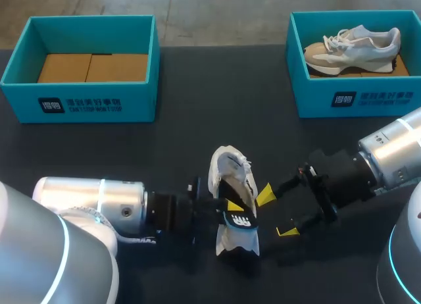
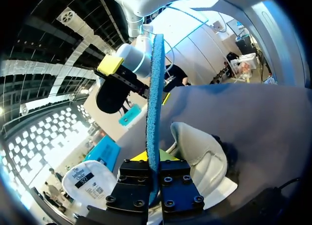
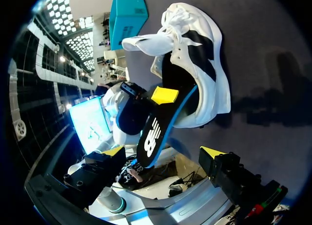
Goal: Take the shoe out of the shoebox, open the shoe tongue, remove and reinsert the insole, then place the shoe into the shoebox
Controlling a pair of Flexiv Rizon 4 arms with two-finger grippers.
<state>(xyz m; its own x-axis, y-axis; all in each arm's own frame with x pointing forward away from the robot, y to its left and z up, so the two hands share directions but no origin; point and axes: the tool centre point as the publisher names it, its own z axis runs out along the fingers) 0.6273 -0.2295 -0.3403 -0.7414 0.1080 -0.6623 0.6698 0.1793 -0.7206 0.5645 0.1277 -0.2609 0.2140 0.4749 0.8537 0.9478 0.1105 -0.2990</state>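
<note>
Shoe (image 1: 229, 176) count first: two. The white one lies on the dark table (image 1: 217, 93) about midway between the arms. A second shoe (image 1: 355, 46), grey and beige, sits inside the right box (image 1: 368, 97). There are two teal boxes too, and the left box (image 1: 79, 105) shows just its brown cardboard floor. There's one insole (image 1: 238, 221), black on top with a blue edge, over the near end of the white shoe. One end of it seems to go into the shoe's opening, but how far in is hidden, and I can't tell whether the tongue is folded back or just bunched up. The bottom end of the shoe is partly covered by the insole and the arm in the head view. The left gripper (image 1: 230, 204) is pinched tight on the insole. In the left wrist view the insole (image 2: 155, 103) stands edge-on, squeezed between the two black finger blocks, so most of the yellow tips are covered. The right gripper (image 1: 276, 214) has its fingers spread wide and holds nothing. It sits just beside the shoe, with the insole's free end close ahead of its tips and not touching either one.
</note>
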